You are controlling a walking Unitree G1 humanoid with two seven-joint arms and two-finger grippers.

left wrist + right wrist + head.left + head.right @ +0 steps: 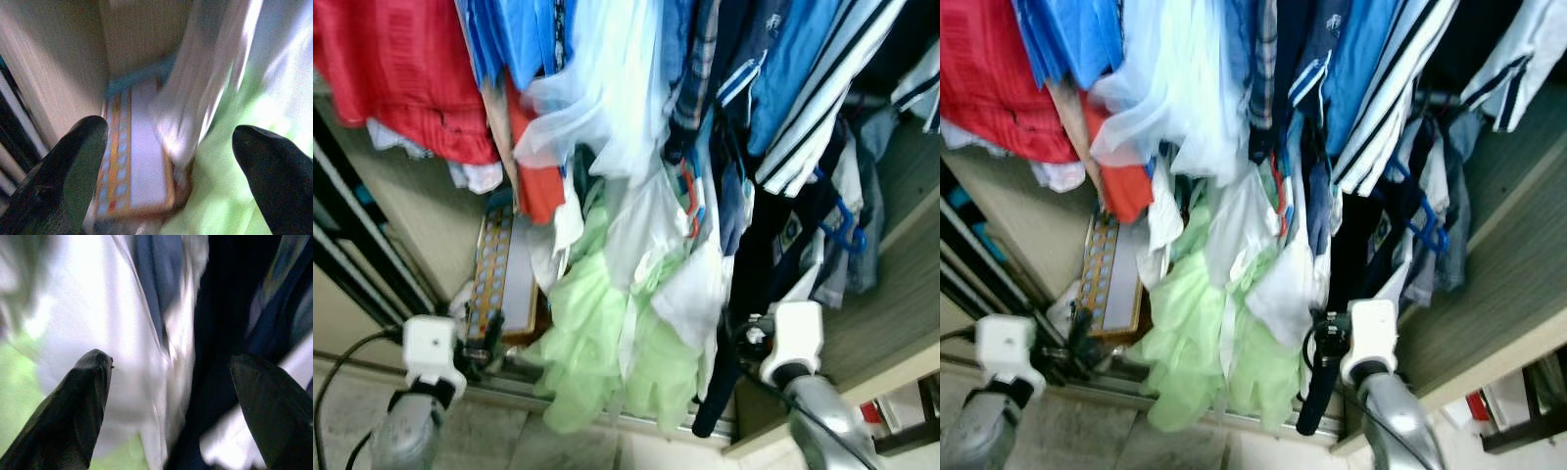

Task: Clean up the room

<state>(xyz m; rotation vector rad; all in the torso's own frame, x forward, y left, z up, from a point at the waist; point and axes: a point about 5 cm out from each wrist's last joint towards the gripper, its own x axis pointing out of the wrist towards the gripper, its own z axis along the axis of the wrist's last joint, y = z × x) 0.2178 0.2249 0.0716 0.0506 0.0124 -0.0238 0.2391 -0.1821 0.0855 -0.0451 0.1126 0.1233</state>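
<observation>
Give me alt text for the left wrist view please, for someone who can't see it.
The left tool is open, its two black fingers apart, aimed into a wardrobe bottom at a flat board with an orange patterned border. White cloth hangs onto the board, beside a pale green garment.

Hanging clothes [636, 117] of soft cloth, the pale green garment [597, 343] thin and crinkled; wardrobe wall [901, 294] of matt wood-grain board; gripper fingers [73, 171] of smooth black plastic
</observation>
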